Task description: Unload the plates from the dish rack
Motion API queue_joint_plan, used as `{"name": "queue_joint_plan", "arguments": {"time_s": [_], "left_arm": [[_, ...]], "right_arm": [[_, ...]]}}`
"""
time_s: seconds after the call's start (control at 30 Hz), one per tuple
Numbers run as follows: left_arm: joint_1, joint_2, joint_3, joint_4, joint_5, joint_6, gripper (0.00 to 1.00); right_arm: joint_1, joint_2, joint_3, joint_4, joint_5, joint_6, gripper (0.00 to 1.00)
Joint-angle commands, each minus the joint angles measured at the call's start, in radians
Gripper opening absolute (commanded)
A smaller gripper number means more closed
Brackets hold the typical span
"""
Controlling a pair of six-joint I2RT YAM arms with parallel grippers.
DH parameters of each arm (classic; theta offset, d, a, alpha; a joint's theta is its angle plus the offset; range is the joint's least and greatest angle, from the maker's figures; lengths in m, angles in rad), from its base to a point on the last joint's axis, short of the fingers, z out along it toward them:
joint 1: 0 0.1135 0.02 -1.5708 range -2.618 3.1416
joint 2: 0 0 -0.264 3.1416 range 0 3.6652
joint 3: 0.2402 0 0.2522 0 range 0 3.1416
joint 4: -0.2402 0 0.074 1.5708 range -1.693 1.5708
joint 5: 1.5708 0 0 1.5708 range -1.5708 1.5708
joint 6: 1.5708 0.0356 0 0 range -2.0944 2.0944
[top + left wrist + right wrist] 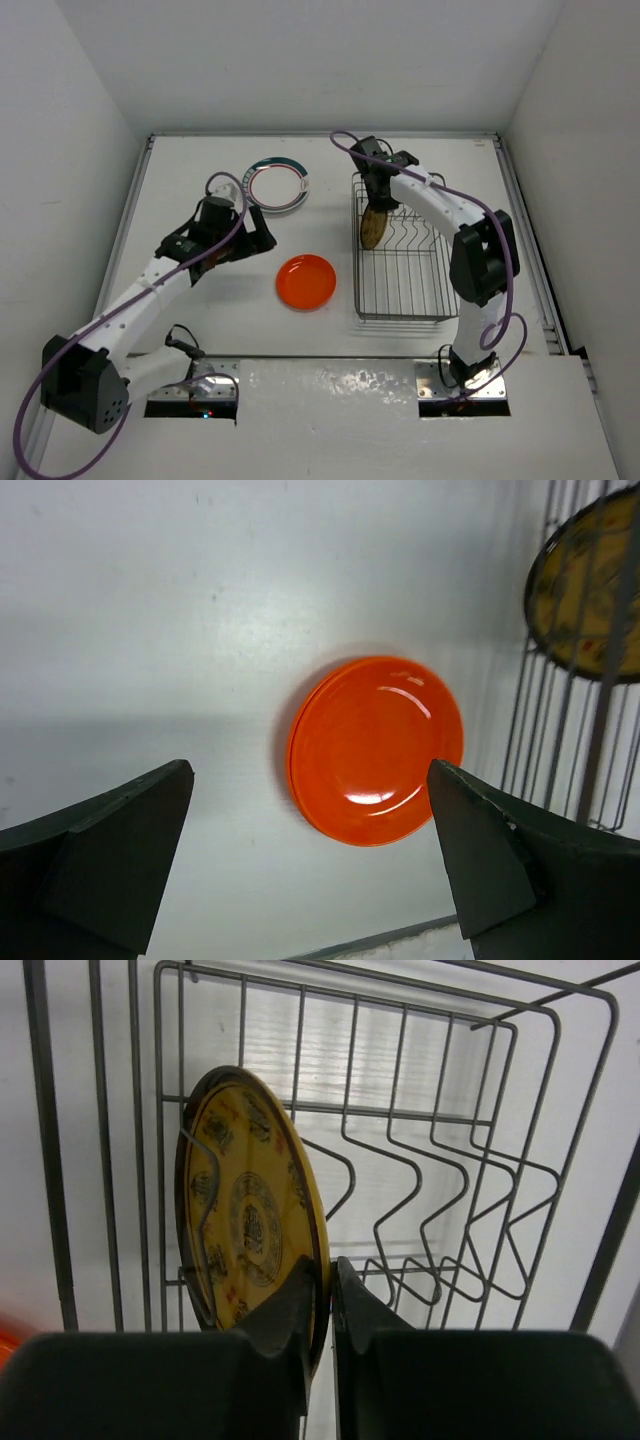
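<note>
One plate, the yellow plate [250, 1210] with its patterned face, stands on edge among the wire tines [420, 1210] at the 12 o'clock end of the rack [402, 300]. The right gripper [322, 1275] is pinched onto this plate's rim, one finger on each face. The right arm rises from its base at the table's near edge and runs up the rack's 3 o'clock side to a raised elbow. From there the forearm reaches toward 10 o'clock over the wires, with the wrist turned down into the rack. Flat on the table [210, 320], at the rack's 9 o'clock and just beside it, lies the orange plate [306, 281]. A white plate with a green-and-red rim [279, 185] lies well apart at the orange plate's 11 o'clock. The left arm stretches low from its base toward 1 o'clock, its wrist bent toward 3 o'clock. The left gripper [310, 775] hangs above the table at the orange plate's 10 o'clock, its jaws spread wide and holding nothing. In the wrist view the orange plate shows between its fingers [110, 860].
</note>
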Motion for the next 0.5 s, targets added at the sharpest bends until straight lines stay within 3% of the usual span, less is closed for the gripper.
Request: {"name": "queue_joint_plan", "arguments": {"time_s": [0.0,0.2,0.33,0.47], "left_arm": [[-0.004,-0.06,0.09,-0.105,-0.11,0.039,1.0],[-0.005,-0.058,0.202,-0.095,-0.045,0.059,1.0],[-0.005,-0.055,0.255,0.026,0.15,0.065,1.0],[-0.005,-0.026,0.239,0.242,0.408,0.027,1.0]], "right_arm": [[0.018,-0.027,0.063,-0.004,0.053,0.004,0.05],[0.032,-0.012,0.231,-0.185,0.211,-0.059,0.0],[0.034,-0.039,0.351,-0.299,0.277,-0.097,0.0],[0.04,-0.163,0.296,-0.221,0.116,-0.132,0.0]]}}
